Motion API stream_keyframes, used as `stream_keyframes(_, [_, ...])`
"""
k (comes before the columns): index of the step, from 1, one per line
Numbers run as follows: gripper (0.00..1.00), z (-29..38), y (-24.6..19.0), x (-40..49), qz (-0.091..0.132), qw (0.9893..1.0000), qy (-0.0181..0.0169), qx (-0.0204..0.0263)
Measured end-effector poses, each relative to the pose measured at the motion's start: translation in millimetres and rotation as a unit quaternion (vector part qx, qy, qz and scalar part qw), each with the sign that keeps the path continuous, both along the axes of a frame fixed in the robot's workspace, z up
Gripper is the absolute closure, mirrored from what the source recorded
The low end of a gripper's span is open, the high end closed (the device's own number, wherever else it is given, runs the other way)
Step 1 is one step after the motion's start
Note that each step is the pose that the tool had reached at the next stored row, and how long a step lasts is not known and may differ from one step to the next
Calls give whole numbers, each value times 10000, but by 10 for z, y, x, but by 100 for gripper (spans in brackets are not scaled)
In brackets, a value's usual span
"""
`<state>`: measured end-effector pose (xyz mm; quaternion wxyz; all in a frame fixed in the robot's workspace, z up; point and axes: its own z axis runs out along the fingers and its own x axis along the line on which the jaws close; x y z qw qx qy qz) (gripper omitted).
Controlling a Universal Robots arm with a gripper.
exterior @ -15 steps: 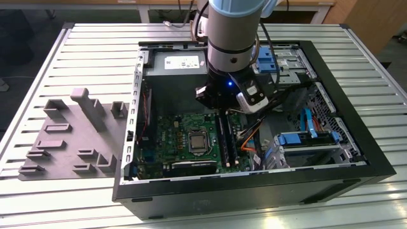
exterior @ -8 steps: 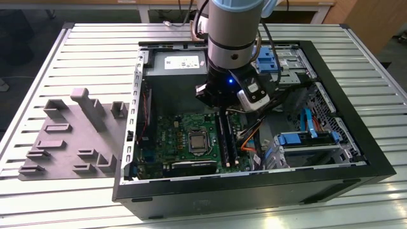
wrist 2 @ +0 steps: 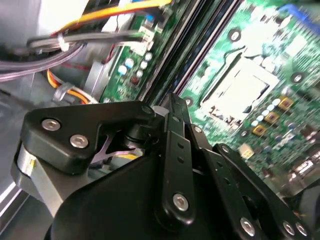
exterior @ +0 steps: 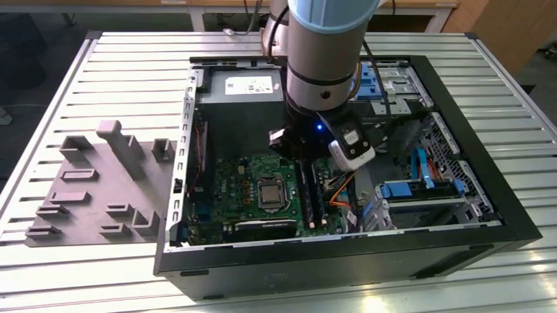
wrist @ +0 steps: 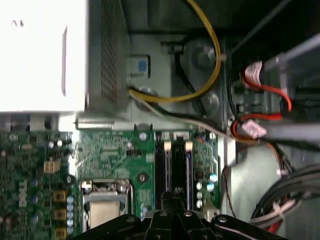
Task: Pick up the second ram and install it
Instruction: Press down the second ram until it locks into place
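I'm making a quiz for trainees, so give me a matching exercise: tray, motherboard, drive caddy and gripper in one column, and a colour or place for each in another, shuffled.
Column one:
1. tray
2. motherboard
3. drive caddy
4. gripper

Column two:
A. blue
B. over the RAM slots
C. grey, outside the case
D. green

Pairs: 1-C, 2-D, 3-A, 4-B

Green motherboard (exterior: 261, 189), grey holder tray (exterior: 96, 189), black case (exterior: 348, 261), blue drive clips (exterior: 409, 190).
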<state>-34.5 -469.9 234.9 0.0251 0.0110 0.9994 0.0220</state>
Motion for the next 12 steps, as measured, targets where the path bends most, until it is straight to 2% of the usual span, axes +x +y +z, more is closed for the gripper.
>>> stream_keyframes(12, [89,-4,-418,0,-4,10000,0,0])
